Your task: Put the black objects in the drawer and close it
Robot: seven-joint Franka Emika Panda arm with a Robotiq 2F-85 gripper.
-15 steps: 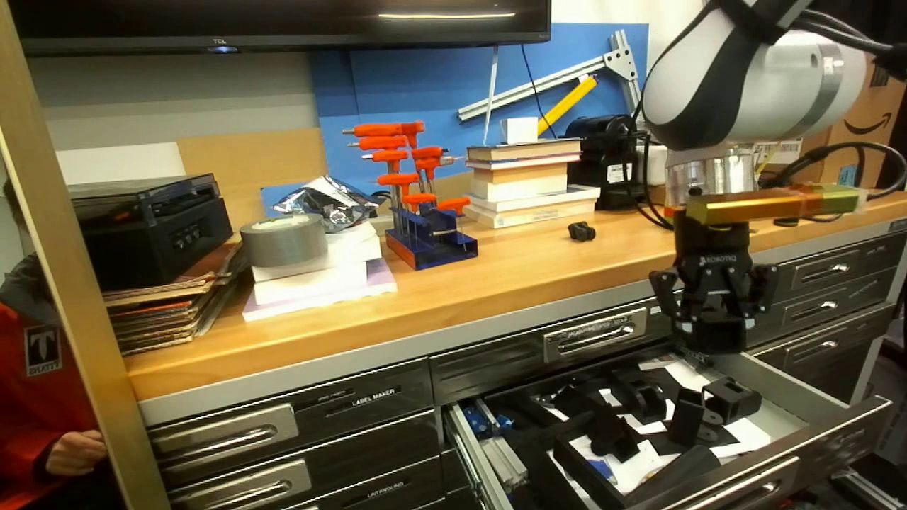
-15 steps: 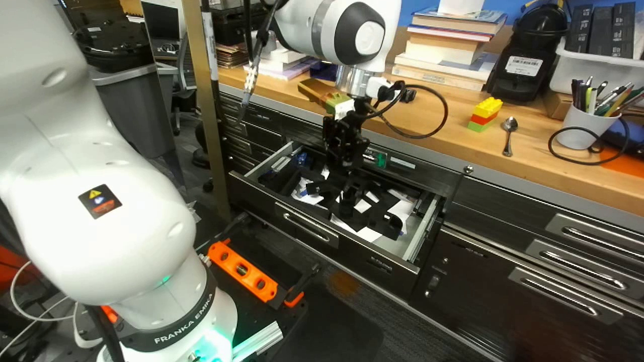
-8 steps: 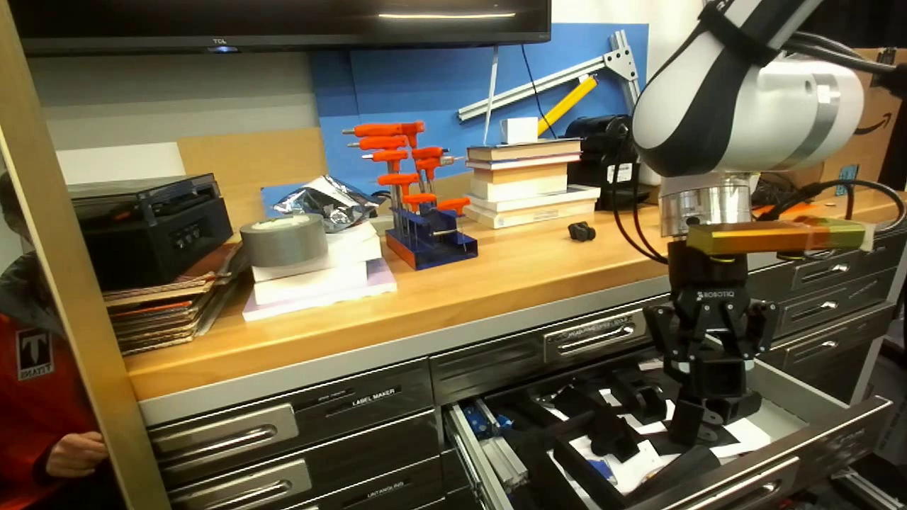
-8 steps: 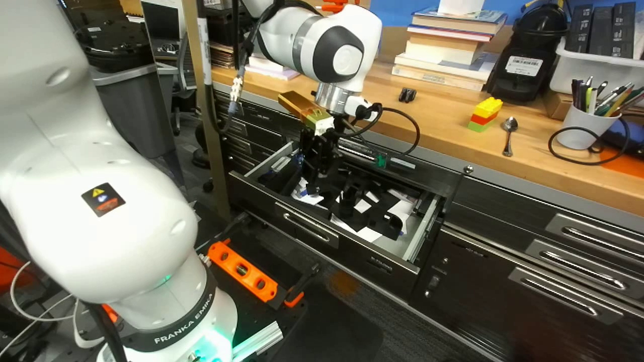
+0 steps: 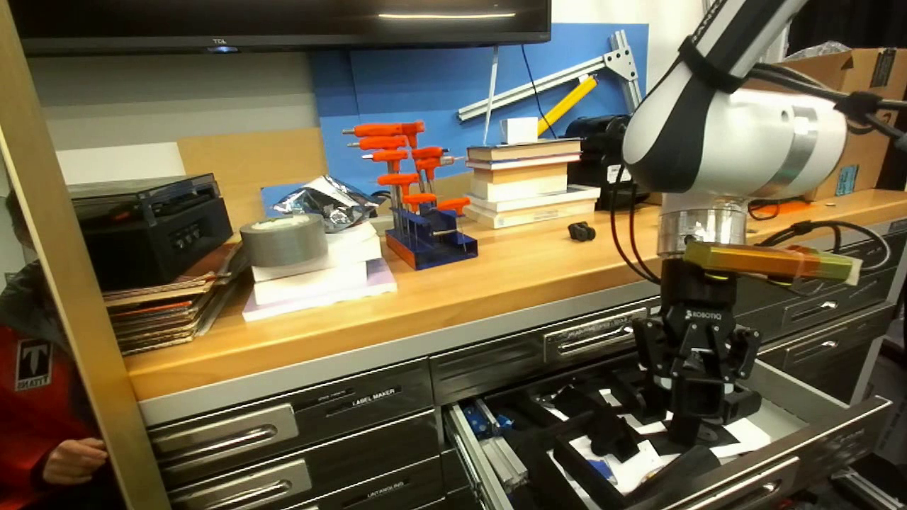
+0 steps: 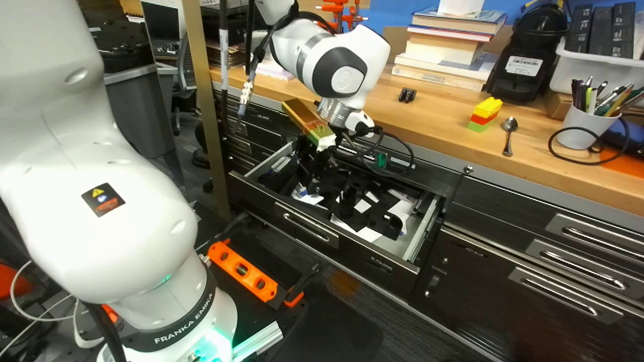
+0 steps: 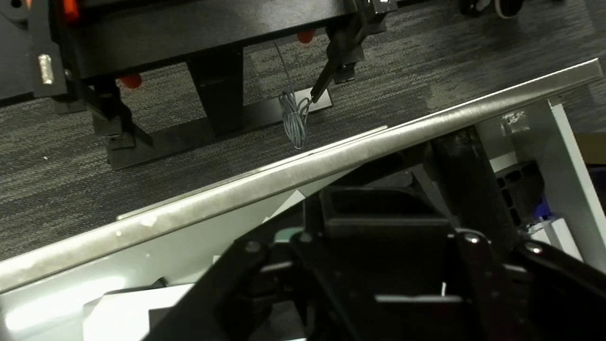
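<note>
With the block [image 7: 386, 208] seemingly clasped in the gripper [image 5: 698, 398] over the open drawer [image 6: 357, 256], lower gently among the black pieces [image 5: 615, 435] inside the drawer, releasing only once supported, then lift straight out.

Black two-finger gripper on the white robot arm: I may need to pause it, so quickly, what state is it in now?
Black two-finger gripper: closed, holding a matte black, box-shaped piece.

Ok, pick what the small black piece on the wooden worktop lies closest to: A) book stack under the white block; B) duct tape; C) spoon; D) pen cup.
A: in both exterior views the small black piece lies close to the foot of the book stack.
</note>
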